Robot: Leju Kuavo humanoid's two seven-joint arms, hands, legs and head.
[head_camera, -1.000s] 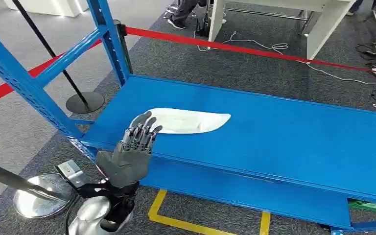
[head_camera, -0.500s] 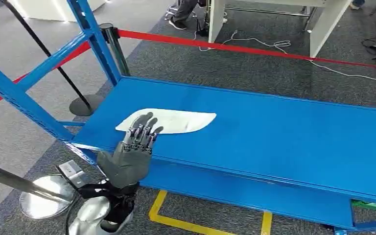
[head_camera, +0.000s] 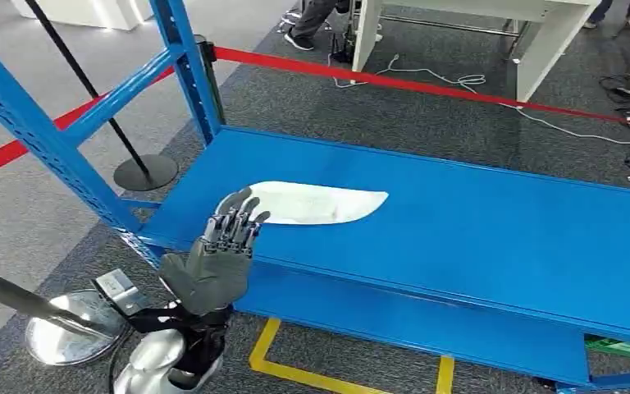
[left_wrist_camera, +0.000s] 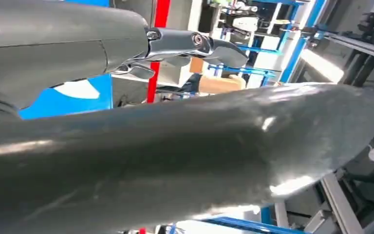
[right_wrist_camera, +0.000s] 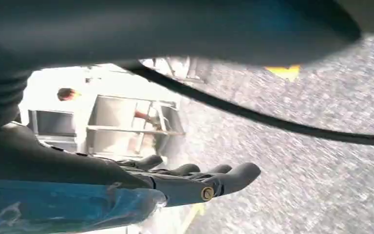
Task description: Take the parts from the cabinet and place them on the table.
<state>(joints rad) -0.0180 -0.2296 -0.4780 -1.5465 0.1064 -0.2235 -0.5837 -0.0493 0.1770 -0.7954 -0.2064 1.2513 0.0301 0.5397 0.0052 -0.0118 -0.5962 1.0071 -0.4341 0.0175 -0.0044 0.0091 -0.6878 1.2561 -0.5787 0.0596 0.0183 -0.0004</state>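
Note:
A flat white part (head_camera: pixel 316 203) with pointed ends lies on the blue cabinet shelf (head_camera: pixel 476 238), towards its left side. My left hand (head_camera: pixel 217 250) is raised at the shelf's front edge, fingers stretched out and apart, holding nothing. Its fingertips (head_camera: pixel 242 215) overlap the part's left end; I cannot tell if they touch. In the left wrist view the fingers (left_wrist_camera: pixel 195 45) reach out past a patch of the white part (left_wrist_camera: pixel 80 89). My right hand (right_wrist_camera: pixel 190 183) hangs over grey carpet with fingers straight and nothing in it.
Blue cabinet uprights (head_camera: pixel 184 66) and a slanted brace (head_camera: pixel 41 135) rise at the left. A red barrier tape (head_camera: pixel 426 84) runs behind the shelf. Round stanchion bases (head_camera: pixel 143 171) (head_camera: pixel 70 328) stand on the floor at left. A white table (head_camera: pixel 541 33) and cables lie beyond.
The camera view shifted a little and then back. My left hand keeps its pose at the part's left end; the part lies where it was.

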